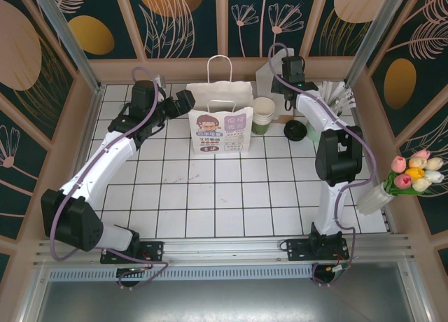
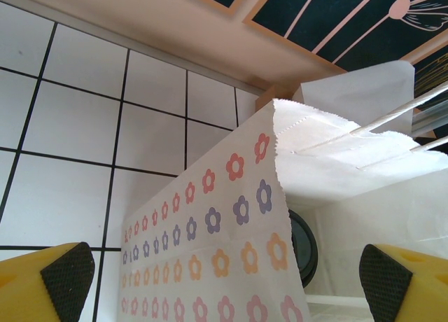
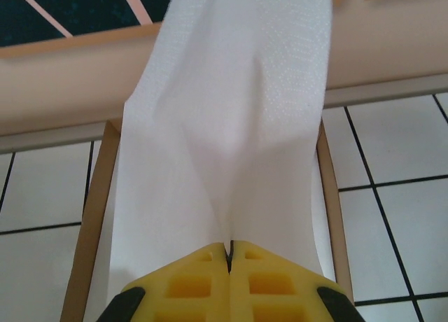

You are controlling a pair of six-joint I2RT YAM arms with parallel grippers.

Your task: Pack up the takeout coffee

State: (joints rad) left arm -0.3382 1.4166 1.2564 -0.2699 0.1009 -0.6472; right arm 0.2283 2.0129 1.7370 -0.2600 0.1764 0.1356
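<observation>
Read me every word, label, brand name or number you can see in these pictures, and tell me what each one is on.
Nothing is clear enough to quote.
Front of the paper bag: a cartoon face with lines of characters around it, too small and blurred to read.
Side of the paper bag: flower pattern, no words.
On the stack of cups: nothing readable.
On the white sheet: nothing printed.

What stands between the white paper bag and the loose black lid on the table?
The stack of lidless green cups stands between the white paper bag and the loose black lid, as the top view shows.
</observation>
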